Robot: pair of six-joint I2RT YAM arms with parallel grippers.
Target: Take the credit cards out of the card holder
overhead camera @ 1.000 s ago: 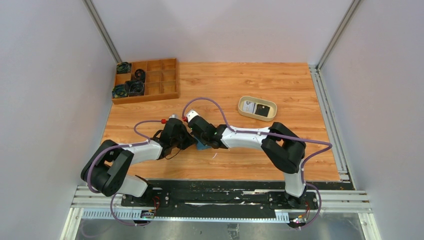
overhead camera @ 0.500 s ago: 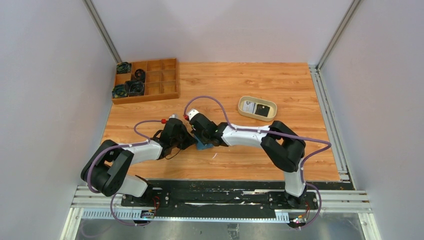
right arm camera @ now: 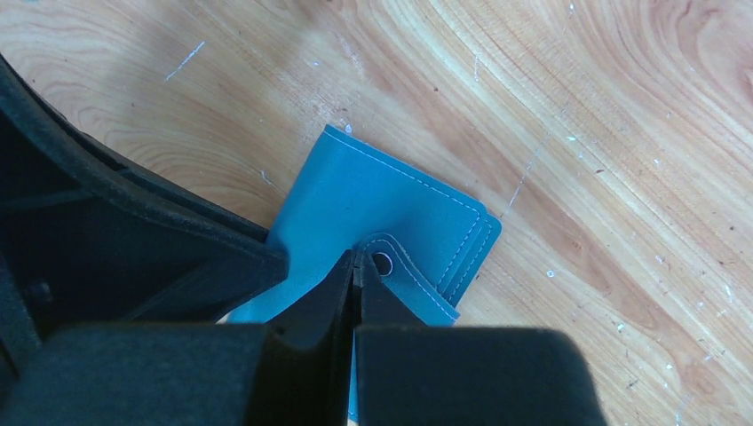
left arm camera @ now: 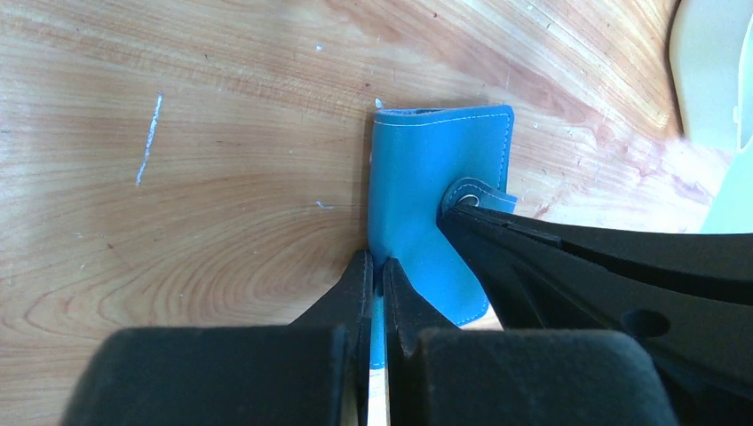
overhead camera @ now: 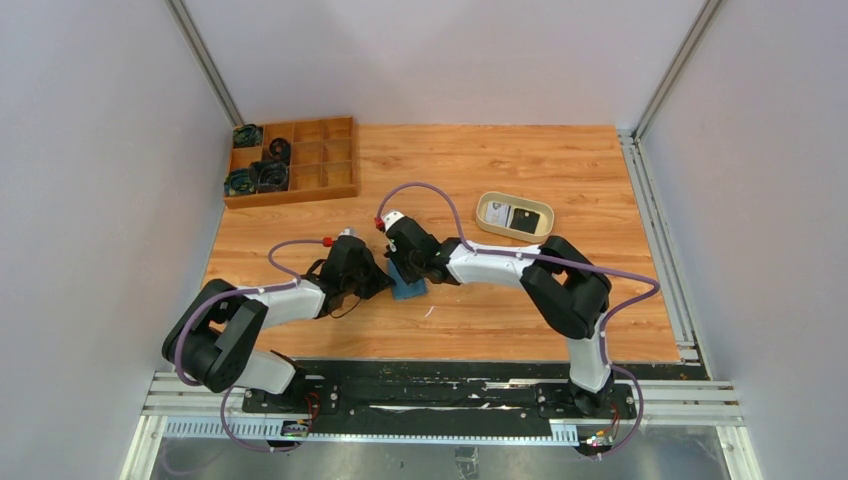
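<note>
Card holder (left arm camera: 426, 169), soft teal rectangle, pinched by left tool (left arm camera: 375, 275) and right tool (right arm camera: 353, 266).

A robotics lab test cell: a wood-grain tabletop (overhead camera: 480, 170) boxed in by plain white panel walls (overhead camera: 90, 150) on aluminium frame posts (overhead camera: 205, 60), with a cabled left arm (overhead camera: 285, 300) and right arm (overhead camera: 500, 268) bolted to a black mounting rail (overhead camera: 440, 396) at its near edge

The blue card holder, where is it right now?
The card holder sits near the middle of the table in the top view, pinched between the left pincer and the right pincer.
</note>
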